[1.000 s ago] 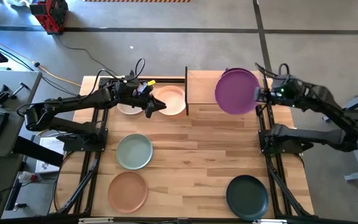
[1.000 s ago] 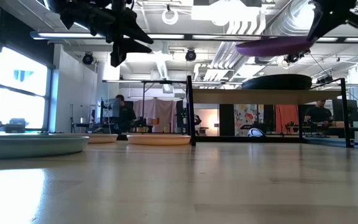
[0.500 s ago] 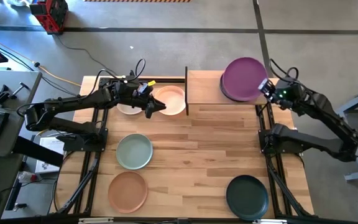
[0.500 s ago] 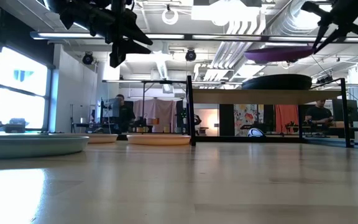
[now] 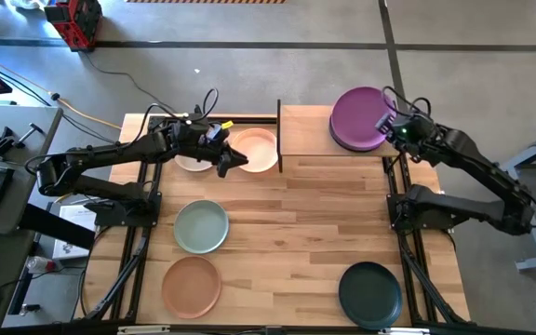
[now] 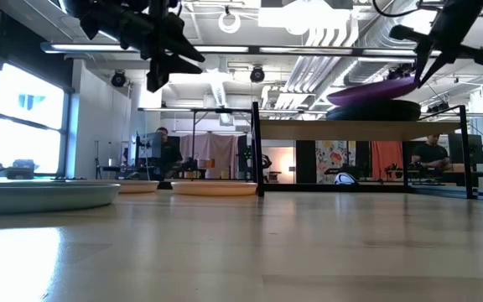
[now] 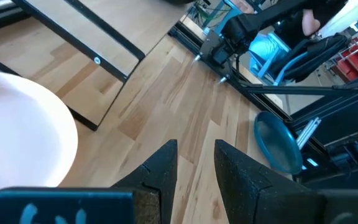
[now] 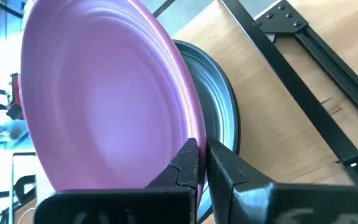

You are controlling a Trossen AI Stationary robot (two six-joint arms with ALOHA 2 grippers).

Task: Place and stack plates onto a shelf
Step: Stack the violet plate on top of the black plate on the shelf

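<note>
shelf [image 5: 307, 130] | right tool [image 5: 388, 124] pinching purple plate [image 5: 357, 117], tilted over dark plate [image 8: 219, 118] | left tool [image 5: 233, 160] apart

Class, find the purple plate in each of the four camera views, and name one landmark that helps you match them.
High view: the purple plate lies at the upper right, over the shelf.
Low view: upper right, tilted, just above a dark plate on the shelf.
Left wrist view: not in it.
Right wrist view: fills the left and centre, its rim pinched in the right gripper.
Shared landmark: the dark plate beneath it.
</note>
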